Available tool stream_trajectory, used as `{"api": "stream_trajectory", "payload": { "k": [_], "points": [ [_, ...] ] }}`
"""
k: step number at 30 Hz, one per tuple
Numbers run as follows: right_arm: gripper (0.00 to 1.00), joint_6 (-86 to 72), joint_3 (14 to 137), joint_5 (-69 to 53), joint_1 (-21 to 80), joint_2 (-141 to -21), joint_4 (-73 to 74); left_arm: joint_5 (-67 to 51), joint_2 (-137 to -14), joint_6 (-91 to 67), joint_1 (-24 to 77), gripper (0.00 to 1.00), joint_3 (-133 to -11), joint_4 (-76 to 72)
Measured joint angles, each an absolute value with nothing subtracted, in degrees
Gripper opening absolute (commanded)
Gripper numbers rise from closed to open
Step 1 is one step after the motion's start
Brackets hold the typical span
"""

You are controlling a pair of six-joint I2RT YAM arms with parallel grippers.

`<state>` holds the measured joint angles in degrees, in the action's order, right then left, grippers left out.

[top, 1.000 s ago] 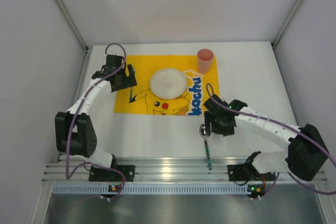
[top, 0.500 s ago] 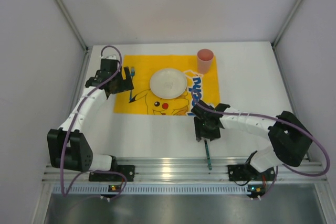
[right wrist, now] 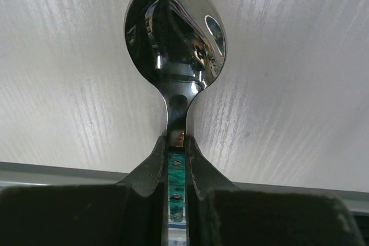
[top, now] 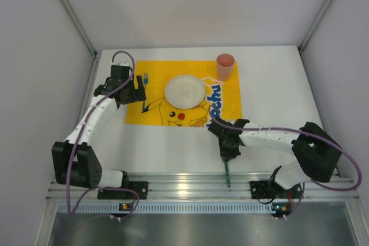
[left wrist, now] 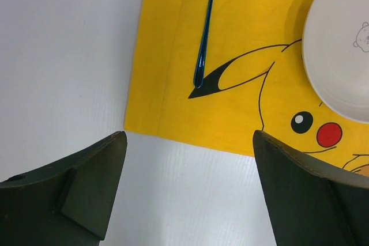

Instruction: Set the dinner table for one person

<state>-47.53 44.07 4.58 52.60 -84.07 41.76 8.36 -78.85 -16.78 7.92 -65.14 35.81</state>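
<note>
Right pincer [right wrist: 176, 142] first, since it's nearest me: it's clenched on the spoon [right wrist: 173, 33], jaws pinched on the green handle just below where the shiny neck begins. The spoon looks to lie flat, its bowl end over the white table [top: 277, 84] and its handle reaching out over the metal rail [top: 184, 184] at the near edge. Its long axis runs straight away from me, handle end over the rail, bowl toward the yellow placemat [top: 134, 113].

The placemat's near edge is just beyond the bowl. The bare strip to the right of the plate [top: 184, 90] lies ahead along much the same line, so I'd judge the coming move to be a lift and a short carry forward with little turning. The right arm is plainly the nearer one for it.

Further off on the left, the left pincer [left wrist: 187, 136] hangs spread wide, holding nothing, above the placemat's left border. A blue utensil [left wrist: 206, 27] lies lengthwise just ahead of it. A pink cup [top: 225, 66] stands at the far right corner.

From overhead the arm hides the spoon's bowl and the grip; only the wrist view shows them. Only the overhead view shows the cup.
</note>
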Motion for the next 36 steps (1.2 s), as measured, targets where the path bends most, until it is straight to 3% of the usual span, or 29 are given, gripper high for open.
{"api": "stream_trajectory", "payload": {
  "k": [5, 10, 13, 16, 22, 28, 36],
  "points": [
    [0.00, -47.33, 48.75, 8.29, 53.78, -84.71, 47.46, 8.14, -78.85, -16.47, 7.92, 0.96, -65.14, 36.25],
    [0.00, -44.99, 71.46, 19.44, 53.91, -83.61, 58.15, 7.70, -78.85, -16.47, 7.92, 0.96, -65.14, 36.47],
    [0.00, -42.00, 85.14, 27.73, 53.91, -80.49, 57.10, 7.25, -78.56, -16.58, 7.92, 0.96, -65.04, 36.42],
    [0.00, -37.69, 91.05, 32.93, 51.90, -75.53, 53.82, 6.81, -77.28, -16.80, 7.92, 0.96, -64.16, 36.27],
    [0.00, -32.58, 93.97, 28.82, 39.77, -83.59, 52.95, 6.37, -74.96, -17.47, 7.92, 0.96, -61.84, 36.21],
    [0.00, -28.93, 93.19, 20.38, 36.93, -102.04, 52.27, 6.22, -72.25, -17.93, 7.92, 0.96, -59.75, 36.23],
    [0.00, -26.85, 98.13, 15.09, 31.90, -108.55, 51.83, 6.24, -70.48, -17.91, 7.92, 0.96, -57.60, 36.75]
  ]
}}
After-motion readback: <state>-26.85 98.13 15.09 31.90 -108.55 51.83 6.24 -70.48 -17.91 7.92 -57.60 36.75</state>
